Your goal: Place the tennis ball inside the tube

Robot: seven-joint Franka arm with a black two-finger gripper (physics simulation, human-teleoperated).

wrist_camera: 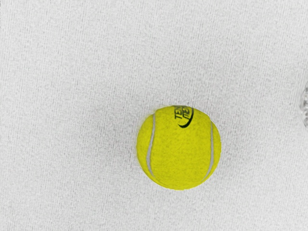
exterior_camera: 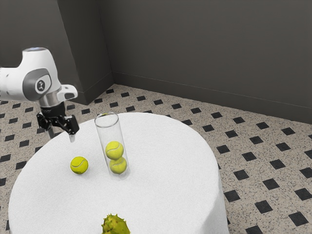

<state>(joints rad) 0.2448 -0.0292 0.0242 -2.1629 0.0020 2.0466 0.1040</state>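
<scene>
Closest to my exterior camera, at that view's lower edge, I have a spiky yellow-green object (exterior_camera: 115, 225), partly cut off by the frame. It is on the round table with a white cloth (exterior_camera: 161, 195), well apart from everything else there.

Farther in, the loose yellow tennis ball with pale seams (exterior_camera: 79, 165) lies on the white cloth, outside the tube and near its base, toward the exterior view's left. My wrist camera looks down on this same ball and picks out dark lettering and a curved black mark on it.

Just beyond stands the clear, open-topped cylindrical tube (exterior_camera: 111, 130), upright on the cloth. Inside I count two yellow balls, the upper ball (exterior_camera: 114, 150) resting on the lower ball (exterior_camera: 118, 166).

Up at the exterior view's left, I have my black two-finger gripper (exterior_camera: 61, 136) raised clear of the cloth and pointing down, its fingers spread wide with nothing between them. The white and grey arm (exterior_camera: 39, 78) carries it in from that side.

Behind it all are the speckled floor with dark diamonds (exterior_camera: 253, 170) and the dark grey wall (exterior_camera: 204, 48).
</scene>
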